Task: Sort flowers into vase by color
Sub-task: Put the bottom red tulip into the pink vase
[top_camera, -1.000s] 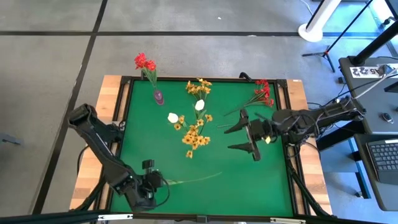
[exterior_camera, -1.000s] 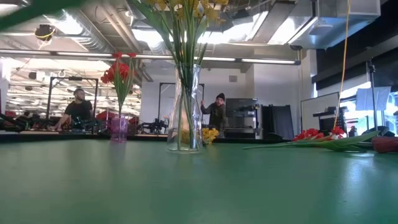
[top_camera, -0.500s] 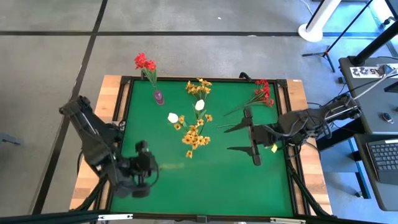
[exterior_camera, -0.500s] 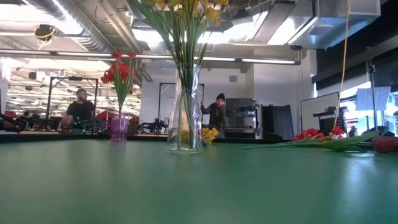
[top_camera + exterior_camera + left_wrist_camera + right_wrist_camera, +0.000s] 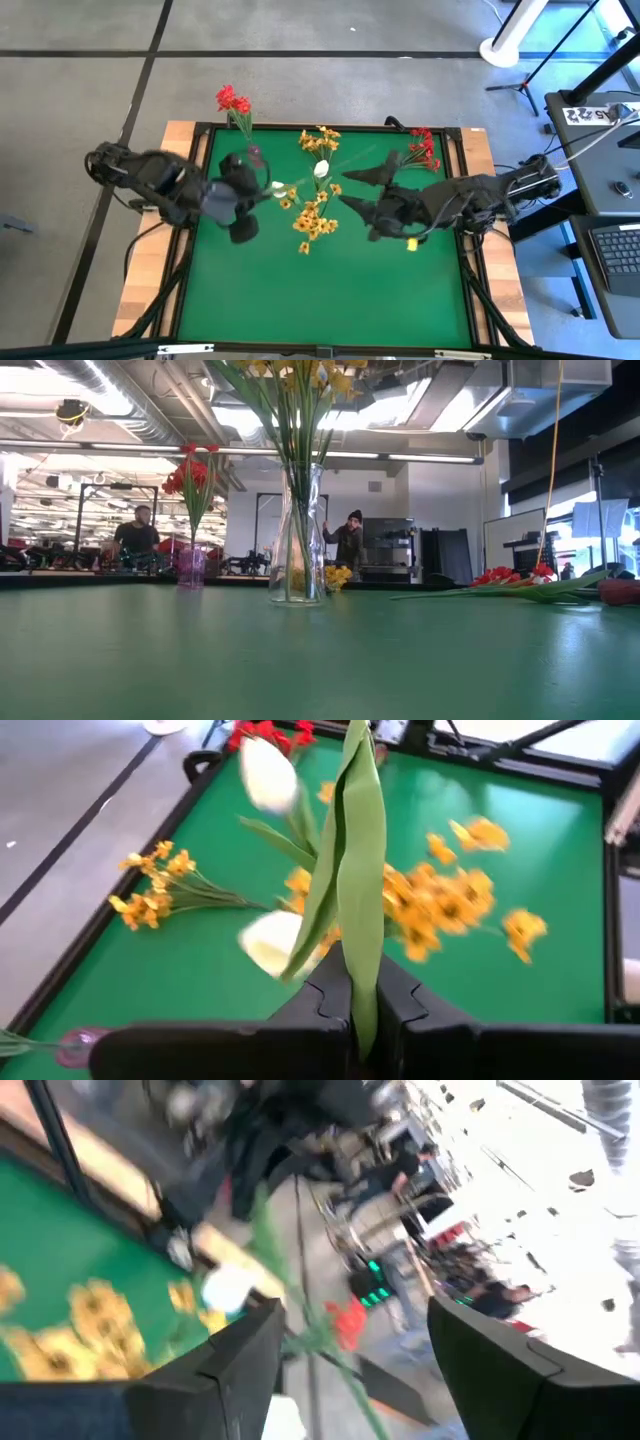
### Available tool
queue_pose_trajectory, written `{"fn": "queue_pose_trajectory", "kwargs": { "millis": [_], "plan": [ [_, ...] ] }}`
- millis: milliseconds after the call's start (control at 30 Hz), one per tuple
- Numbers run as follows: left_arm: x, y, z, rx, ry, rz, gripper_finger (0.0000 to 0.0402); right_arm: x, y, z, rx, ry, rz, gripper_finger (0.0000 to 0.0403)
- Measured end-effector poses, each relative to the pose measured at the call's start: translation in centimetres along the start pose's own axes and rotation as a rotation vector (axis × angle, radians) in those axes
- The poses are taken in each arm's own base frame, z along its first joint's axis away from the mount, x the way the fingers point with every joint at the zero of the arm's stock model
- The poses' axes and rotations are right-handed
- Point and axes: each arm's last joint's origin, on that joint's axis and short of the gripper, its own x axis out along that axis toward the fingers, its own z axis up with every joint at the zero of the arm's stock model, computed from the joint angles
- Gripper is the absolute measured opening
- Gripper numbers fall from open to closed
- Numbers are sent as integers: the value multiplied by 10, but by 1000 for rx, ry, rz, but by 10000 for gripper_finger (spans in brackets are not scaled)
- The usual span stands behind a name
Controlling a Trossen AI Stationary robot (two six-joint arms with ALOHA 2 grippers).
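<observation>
My left gripper (image 5: 262, 190) is shut on a long green flower stem (image 5: 360, 870) and hovers over the left part of the green mat, beside the yellow-orange clusters (image 5: 315, 222) and two white buds (image 5: 278, 188). These stand in a clear glass vase (image 5: 297, 545). Red clusters (image 5: 232, 100) stand in a small purple vase (image 5: 255, 155) at the far left. More red flowers (image 5: 420, 150) lie flat on the mat at the far right. My right gripper (image 5: 362, 195) is open over the mat, right of the yellow clusters. Neither gripper shows in the low view. My left gripper (image 5: 355, 985) pinches the green stem and its leaf (image 5: 362, 955) between the two fingers, near the stem's leafy end. The stem sticks out ahead of the fingers, along them. It is lifted clear of the mat. Its flower head does not show plainly.
A raised black frame (image 5: 200, 200) borders the green mat, with wooden table edges (image 5: 175, 140) outside it. The near half of the mat (image 5: 330, 290) is bare green. A stand and a desk with equipment (image 5: 600, 150) are to the right. People (image 5: 350, 540) stand in the room beyond.
My left gripper has risen from the mat's near-left corner and swung toward the far edge, to just in front of the purple vase. It carries the green stem, which lay on the mat, lifted clear. My right gripper has moved left toward the yellow clusters and turned, staying open.
</observation>
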Motion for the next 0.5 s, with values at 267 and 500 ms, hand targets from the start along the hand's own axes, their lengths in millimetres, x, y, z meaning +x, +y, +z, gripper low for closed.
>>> {"fn": "queue_pose_trajectory", "kwargs": {
  "millis": [267,500],
  "plan": [
    [4,20,16,-24,35,-68,0,45,10,-20,-104,152,-31,250],
    [3,18,14,-15,55,-95,0,72,3,-41,-126,264,-87,225]
  ]
}}
